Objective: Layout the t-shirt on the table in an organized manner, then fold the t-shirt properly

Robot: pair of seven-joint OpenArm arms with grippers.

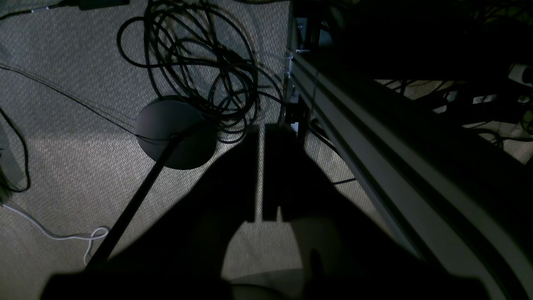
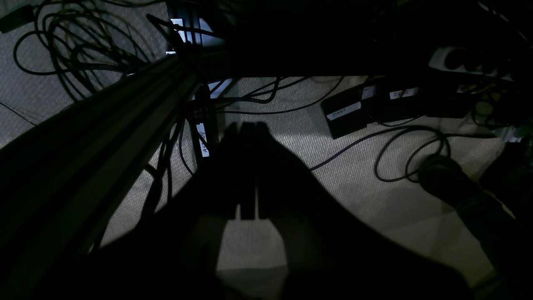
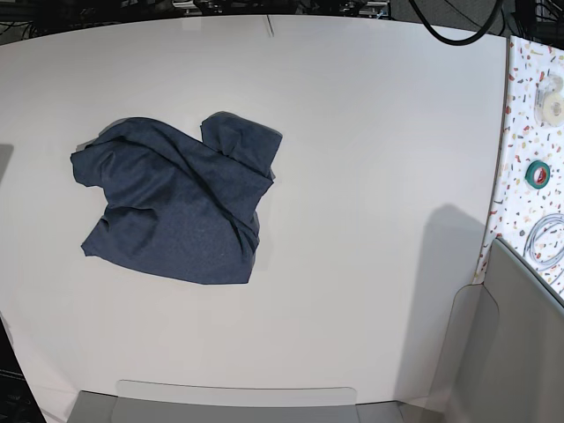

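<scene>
Both grippers, left gripper (image 1: 263,166) and right gripper (image 2: 249,166), closed, empty, hanging below surface (image 3: 370,176). T-shirt (image 3: 176,207) crumpled toward surface's left side; pinch opposite corners, spread flat first.

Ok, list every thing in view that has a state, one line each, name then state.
t-shirt: crumpled in a heap, not laid out, not folded, lying on the table.
table: bears only the t-shirt.
left gripper: shut, empty, hanging over the carpet.
right gripper: shut, empty, over the carpet.
green tape roll: lying flat on the speckled surface.

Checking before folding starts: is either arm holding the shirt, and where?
Nothing is held. Both grippers, left and right, hang shut over the floor; the t-shirt lies crumpled on the table.
</scene>
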